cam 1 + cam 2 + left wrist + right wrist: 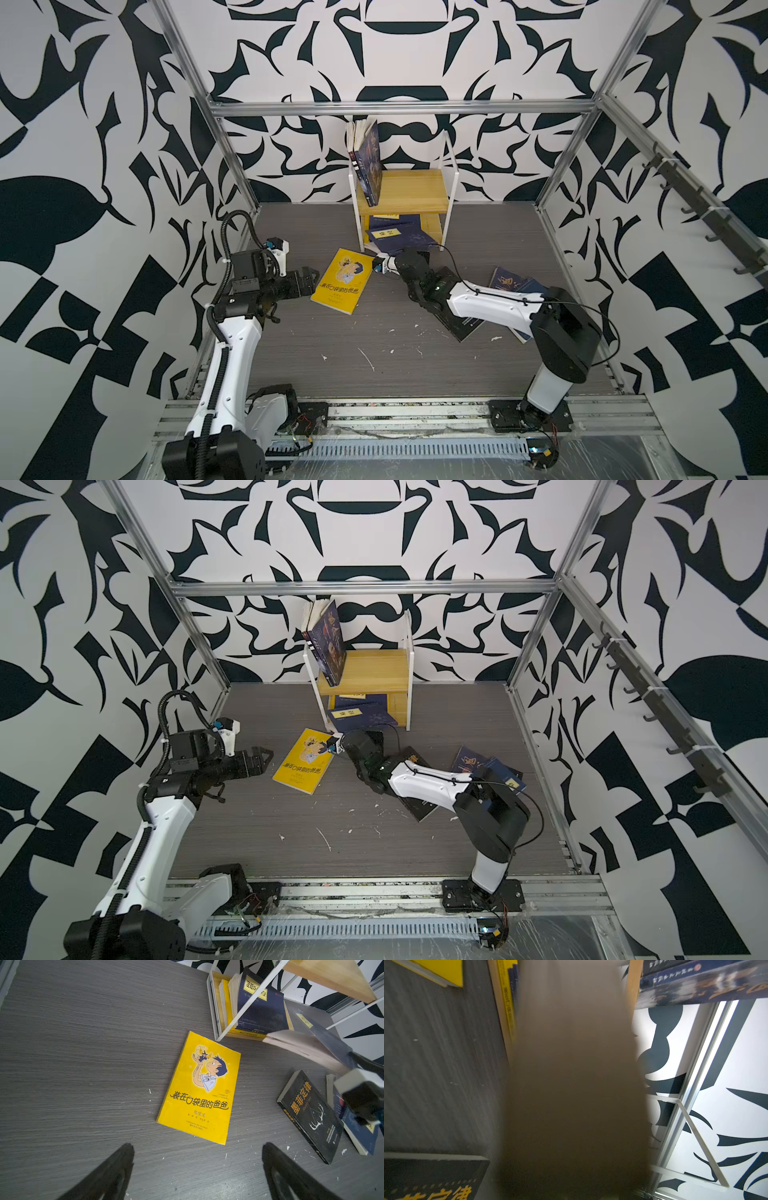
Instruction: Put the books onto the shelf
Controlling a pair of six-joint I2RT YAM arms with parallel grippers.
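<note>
The step in hand looks to be an insertion. A navy book (397,240) is pinched shut at its near edge by the right end effector (404,254) and held tilted at the mouth of the lower tier of the shelf (451,195). Its far end is over the books already lying there, and its near end juts out past the front. The right wrist view is blocked down the middle by a blurred brown mass, most likely its page edge.

What seems called for next is a level push deeper into the tier before the grip is let go. Released as tilted as this, the book could well slide back out onto the table (332,353).

The left end effector (308,281) is held well above the table with its jaws spread wide and nothing between them. It is just beside the yellow book (343,280), which lies flat, cover up, in front of the shelf. That pick is judged to be next, and a thin book lying flat will probably need to be taken by an edge.

On the shelf, a small group of upright books (368,162) leans at the left end of the upper tier, and the rest of that board is bare. In the lower tier a flat stack (390,218) of navy covers with yellow labels can be made out.

Left on the table are the black book (309,1113) beneath the right arm and the navy books (509,282) beyond it.
</note>
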